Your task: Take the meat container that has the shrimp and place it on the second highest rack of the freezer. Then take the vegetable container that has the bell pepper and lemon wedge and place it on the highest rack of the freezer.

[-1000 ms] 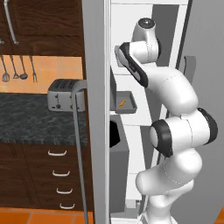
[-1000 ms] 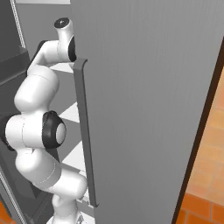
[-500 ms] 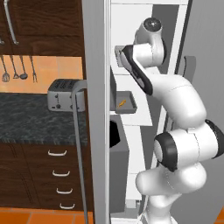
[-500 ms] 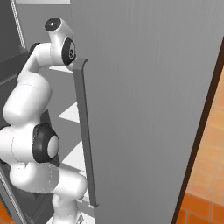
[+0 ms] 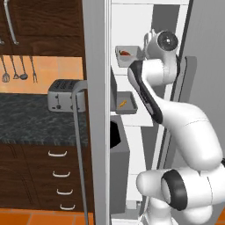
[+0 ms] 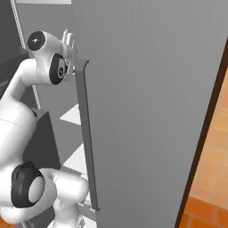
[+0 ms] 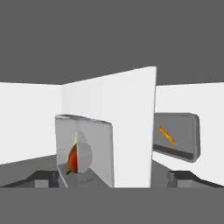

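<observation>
— From the left side, what's in the freezer [image 5: 145, 52]?

— Two grey trays inside the white interior. The vegetable container [image 5: 127, 54] sits on the highest rack [image 5: 130, 69], with the bell pepper [image 5: 125, 53] showing red inside it. Below it, the meat container [image 5: 124, 103] rests on the second highest rack [image 5: 134, 119], and the shrimp [image 5: 122, 104] lies in it as an orange sliver, its long axis slanting across the tray. The arm's wrist is up at the top shelf, just beside the upper tray.

— And from the right side?

— Mostly the grey door [image 6: 151, 98] with its long upright handle [image 6: 87, 133]; the arm's wrist is tucked beside the handle's top.

— What does the hand camera give?

— The view is rolled, so the shelf stands like a wall. The vegetable container [image 7: 85, 151] is on one side, with the bell pepper [image 7: 72, 159] and pale lemon wedge [image 7: 84, 151] against its floor. The meat container [image 7: 176, 136] is on the other, the shrimp [image 7: 167, 136] lying diagonal. The gripper [image 7: 113, 178] has its fingers spread wide, holding nothing.
</observation>
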